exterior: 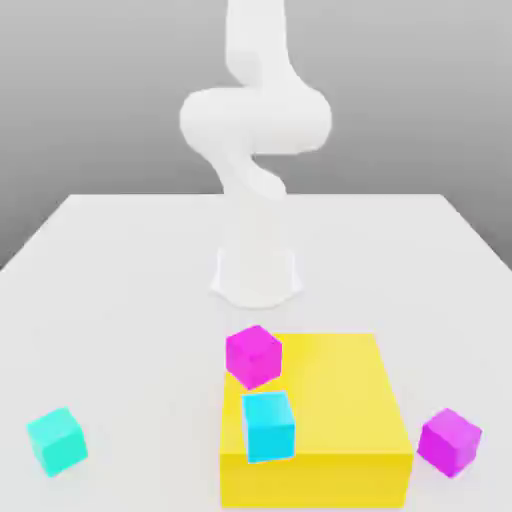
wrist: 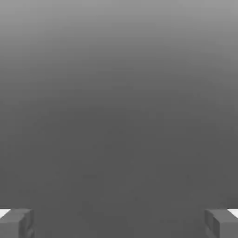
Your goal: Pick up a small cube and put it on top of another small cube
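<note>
Yellow block carries cyan cube, magenta cube.

- Exterior view: sits in front, raised, looking down across the white table toward the arm's base at the far side.
- Hand view: faces blank grey backdrop, fingertips wide apart at the edge; nothing shared.

Arm: plain white all over, smooth rounded links, thick bulbous joint housings, no markings. Base: white cylinder, wider flared foot. Fingers: grey blocky pads, squared edges, white patch at outer upper corners.
</note>
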Action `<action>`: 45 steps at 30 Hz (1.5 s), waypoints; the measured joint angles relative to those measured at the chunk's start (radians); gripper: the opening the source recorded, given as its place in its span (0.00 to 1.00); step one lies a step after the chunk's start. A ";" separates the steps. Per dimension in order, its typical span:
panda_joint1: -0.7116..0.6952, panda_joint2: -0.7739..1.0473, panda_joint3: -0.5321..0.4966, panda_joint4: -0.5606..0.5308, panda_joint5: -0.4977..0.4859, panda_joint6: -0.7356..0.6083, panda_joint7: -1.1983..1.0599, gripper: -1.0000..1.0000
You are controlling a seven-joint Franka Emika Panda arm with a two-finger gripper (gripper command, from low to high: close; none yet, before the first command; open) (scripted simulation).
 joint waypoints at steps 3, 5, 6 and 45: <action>-0.047 0.114 -0.011 -0.017 -0.020 0.044 0.044 0.50; -0.076 0.187 -0.020 -0.028 -0.031 0.072 0.071 0.50; -0.089 0.224 -0.026 -0.033 -0.036 0.087 0.085 0.50; -0.338 0.908 -0.118 -0.171 0.066 0.347 0.189 0.00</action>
